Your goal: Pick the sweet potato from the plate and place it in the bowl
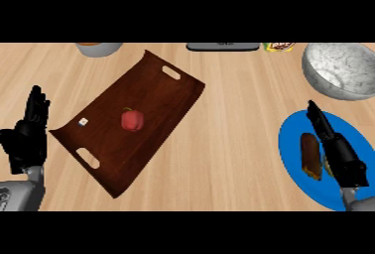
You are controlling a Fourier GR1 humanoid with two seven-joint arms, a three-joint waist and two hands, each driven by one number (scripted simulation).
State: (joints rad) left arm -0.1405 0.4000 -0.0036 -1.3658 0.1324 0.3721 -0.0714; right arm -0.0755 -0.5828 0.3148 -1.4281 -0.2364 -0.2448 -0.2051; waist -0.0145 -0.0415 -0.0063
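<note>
At the lower right of the frame, my right hand [343,155] hangs over the blue plate [293,130], its fingers [319,122] straight, pressed together and aimed toward the upper edge of the frame. They curl round nothing. Just to the left of that hand lies the sweet potato [310,156], a brownish-orange oblong resting lengthwise on the plate. It runs alongside my palm and the lower part of my fingers, so near that I cannot tell whether the hand's edge touches it; my fingertips reach beyond its upper end.

Toward the upper right corner sits the bowl [341,69], grey and speckled, well apart from the sweet potato and above the plate's upper rim.

Across the middle left of the frame, a dark brown wooden tray [157,79] lies at a slant on the light wood counter [234,144]. A red pepper [132,120] rests near its middle.

Near the left edge, my left hand [26,139] rests with its fingers up and relaxed, just beside the tray's left corner and holding nothing.

Along the upper edge, a grey cup [97,48] shows at the left and a dark flat object [222,46] near the centre, both cut off.
</note>
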